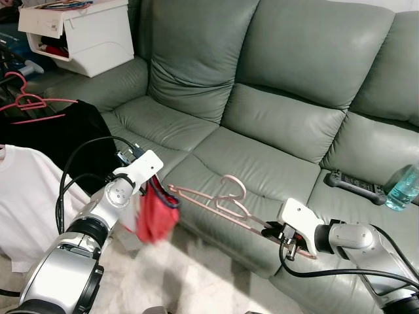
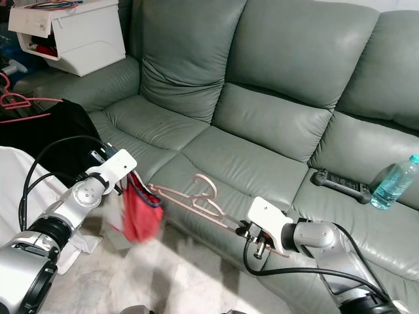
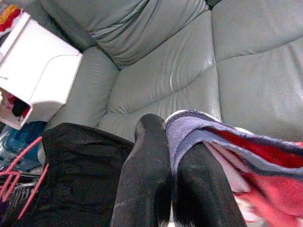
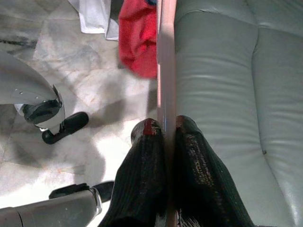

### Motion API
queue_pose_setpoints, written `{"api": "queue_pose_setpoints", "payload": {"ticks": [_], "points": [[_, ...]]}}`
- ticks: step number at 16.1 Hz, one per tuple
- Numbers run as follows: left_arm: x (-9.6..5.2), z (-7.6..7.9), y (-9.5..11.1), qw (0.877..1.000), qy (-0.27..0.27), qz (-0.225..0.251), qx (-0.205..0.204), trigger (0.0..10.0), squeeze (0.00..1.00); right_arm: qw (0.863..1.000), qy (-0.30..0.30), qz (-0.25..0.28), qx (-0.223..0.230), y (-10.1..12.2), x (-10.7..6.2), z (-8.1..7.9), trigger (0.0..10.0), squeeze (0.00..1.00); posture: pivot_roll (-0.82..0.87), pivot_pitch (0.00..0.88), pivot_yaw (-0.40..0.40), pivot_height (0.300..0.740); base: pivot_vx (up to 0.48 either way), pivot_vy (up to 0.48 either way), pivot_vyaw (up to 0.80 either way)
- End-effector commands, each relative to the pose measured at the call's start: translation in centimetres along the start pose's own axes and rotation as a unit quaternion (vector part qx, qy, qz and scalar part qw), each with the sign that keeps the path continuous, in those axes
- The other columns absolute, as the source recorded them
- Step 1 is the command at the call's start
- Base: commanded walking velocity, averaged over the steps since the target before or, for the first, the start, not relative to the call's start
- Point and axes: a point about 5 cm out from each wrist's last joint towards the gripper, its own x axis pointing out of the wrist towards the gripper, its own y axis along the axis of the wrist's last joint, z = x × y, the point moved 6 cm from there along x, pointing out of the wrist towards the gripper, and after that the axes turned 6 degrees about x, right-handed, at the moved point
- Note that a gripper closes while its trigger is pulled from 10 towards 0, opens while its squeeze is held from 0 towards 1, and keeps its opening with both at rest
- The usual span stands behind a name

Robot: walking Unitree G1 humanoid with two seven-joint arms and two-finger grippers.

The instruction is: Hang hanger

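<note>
Your right hand [image 4: 169,130] is clamped tight on one end of the pink hanger [image 1: 222,199], the thin bar pinched between both black fingers [image 4: 147,179] with no gap showing. The hanger lies nearly level above the front edge of the grey-green sofa [image 1: 281,98], its hook curling up at about the middle of the bar.

Your left hand [image 3: 169,142] is closed on a red garment [image 1: 156,216] with a blue-grey trim, just beside the hanger's other end; the trim is squeezed between the fingers [image 3: 147,165], and the cloth droops toward the pale floor [image 1: 190,268].

At 10 o'clock from the left hand, a black garment [image 1: 62,134] hangs in front of the sofa's end on a second pink hanger [image 1: 29,104], and a white shirt [image 1: 26,196] hangs below. A white box [image 1: 82,33] sits on the sofa arm at 11 o'clock. At 3 o'clock on the far seat rest a black remote [image 1: 353,183] and a clear bottle [image 1: 402,186].
</note>
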Motion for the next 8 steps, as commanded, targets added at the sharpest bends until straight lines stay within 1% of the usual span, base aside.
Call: {"api": "queue_pose_setpoints", "payload": {"ticks": [1,4,8], "points": [[0.1,-0.8,0.4,1.0,0.01,0.008,0.006,10.0,0.0,1.0,0.003,0.009,-0.004,0.8,0.0,0.2,10.0,0.0,-0.08,0.0,0.043,0.74,0.0,0.0,0.0],[0.2,-0.7,0.7,1.0,0.009,0.012,0.004,10.0,0.0,1.0,0.017,0.013,0.003,1.1,0.4,-0.2,10.0,0.0,-0.08,0.0,0.038,0.74,0.0,0.0,0.0],[0.3,-0.2,1.8,0.999,0.001,0.035,-0.002,10.0,0.0,1.0,0.018,0.016,0.016,1.0,0.8,-0.1,10.0,0.0,-0.08,0.0,0.036,0.74,0.0,0.0,0.0]]}}
